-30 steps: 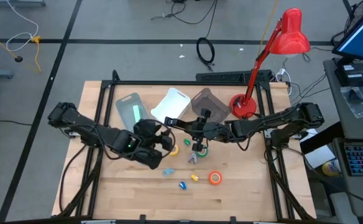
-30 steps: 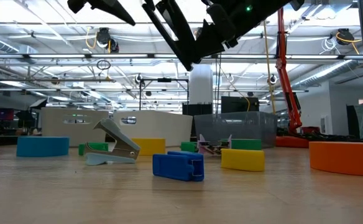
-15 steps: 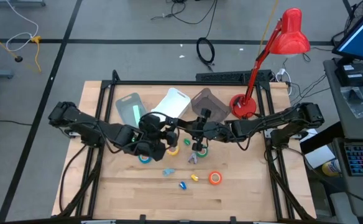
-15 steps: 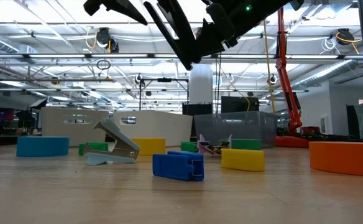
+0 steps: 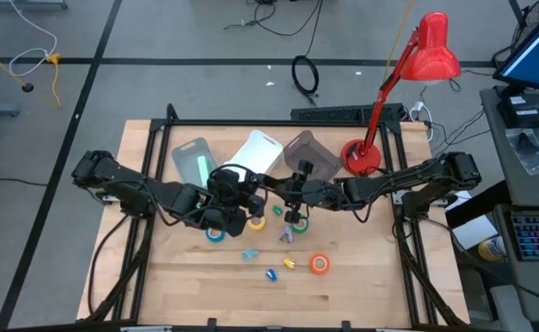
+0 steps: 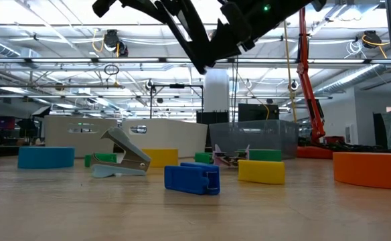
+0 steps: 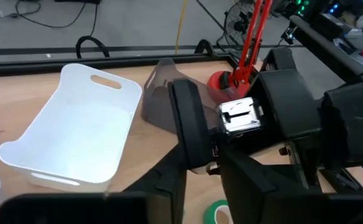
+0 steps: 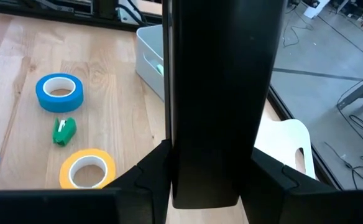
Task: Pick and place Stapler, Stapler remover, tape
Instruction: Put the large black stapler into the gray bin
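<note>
A pale wooden table (image 5: pixel 362 286) seen from above, with two dark arms meeting near its centre. A long, smooth black stapler (image 8: pixel 219 93) hangs in the air between them. The right claw (image 8: pixel 209 163) pinches it, one finger on each flat side. The left claw (image 7: pixel 200 167) has its two fingers pressed against the stapler's rounded end, beside a small bright metal part.

Four ring-shaped tape rolls with pale cores lie flat on the table:
- the blue tape (image 5: pixel 215 235) at 7 o'clock from the claws
- the yellow tape (image 5: pixel 257 222) just below them
- the green tape (image 5: pixel 277 211) beside the yellow one
- the orange tape (image 5: pixel 319 264) well apart at 5 o'clock

Small plastic desk tools lie scattered between the rolls:
- a light blue one (image 5: pixel 249 254)
- a dark blue one (image 5: pixel 270 275)
- a yellow one (image 5: pixel 290 263)

Along the table's 12 o'clock edge stand three shallow trays with rounded corners: a grey tray (image 5: pixel 192 159), a white tray (image 5: pixel 256 152) with a handle slot, and a smoky brown tray (image 5: pixel 308 149). A glossy red desk lamp (image 5: pixel 428 51) stands at 2 o'clock.
</note>
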